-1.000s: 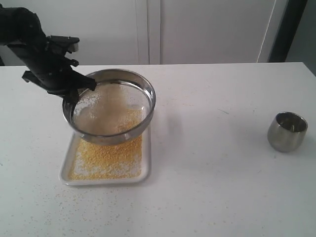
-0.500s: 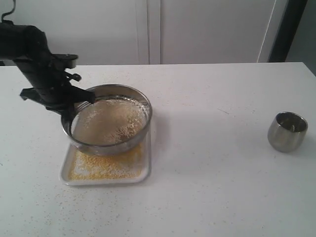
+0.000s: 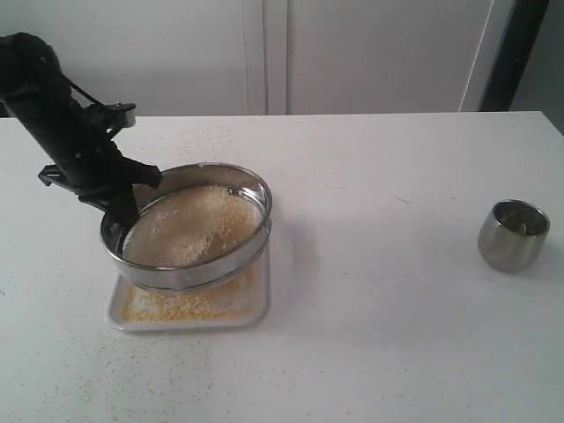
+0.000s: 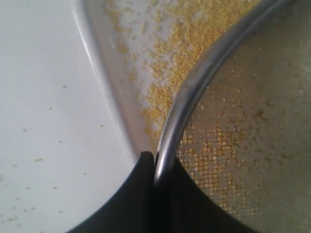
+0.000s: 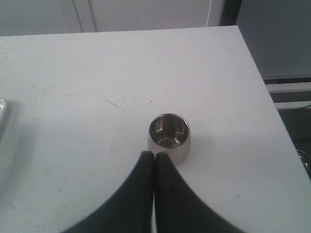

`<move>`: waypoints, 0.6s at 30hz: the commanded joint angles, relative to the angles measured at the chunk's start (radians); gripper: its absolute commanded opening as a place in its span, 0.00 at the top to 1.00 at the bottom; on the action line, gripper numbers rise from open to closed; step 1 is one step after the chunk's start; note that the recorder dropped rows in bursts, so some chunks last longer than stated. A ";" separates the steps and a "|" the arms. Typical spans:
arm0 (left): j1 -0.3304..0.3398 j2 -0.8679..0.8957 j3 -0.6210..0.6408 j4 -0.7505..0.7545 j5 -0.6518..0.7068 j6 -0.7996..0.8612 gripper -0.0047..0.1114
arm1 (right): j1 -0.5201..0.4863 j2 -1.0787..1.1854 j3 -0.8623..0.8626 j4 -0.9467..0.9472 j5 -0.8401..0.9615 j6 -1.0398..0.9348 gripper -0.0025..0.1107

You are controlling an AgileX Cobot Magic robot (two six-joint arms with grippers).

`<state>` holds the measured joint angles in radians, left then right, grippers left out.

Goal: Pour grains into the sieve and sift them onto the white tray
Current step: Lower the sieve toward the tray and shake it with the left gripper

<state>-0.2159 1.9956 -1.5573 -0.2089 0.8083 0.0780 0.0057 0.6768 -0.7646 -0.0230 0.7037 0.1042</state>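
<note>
Since the earlier frame the sieve point(image 3: 254, 236) sits lower and a bit further left in the exterior view, hiding more of the white tray point(image 3: 116, 310) beneath it; the left arm point(image 3: 53, 106) has shifted w/ it. There the left gripper point(image 3: 123, 204) is just a dark mass at the rim. The left wrist view shows it pinching the steel rim, one finger inside, one outside (mesh squares visible too). Pale and yellow grains point(image 3: 198, 225) lie on the mesh, yellow ones cover the tray, and some are scattered on the bench point(image 3: 379, 335). Only the right wrist view shows the right gripper point(image 5: 155, 156): pressed together, empty, high above the table and well away from the steel cup point(image 5: 168, 137), which stands well apart from the tray.
</note>
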 commanded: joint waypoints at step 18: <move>-0.068 -0.039 0.002 0.041 -0.069 0.017 0.96 | -0.006 -0.005 -0.002 -0.003 -0.010 0.004 0.98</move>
<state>-0.2673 1.9775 -1.5582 -0.0336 0.7162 -0.1487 0.0057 0.6768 -0.7646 -0.0230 0.7019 0.1042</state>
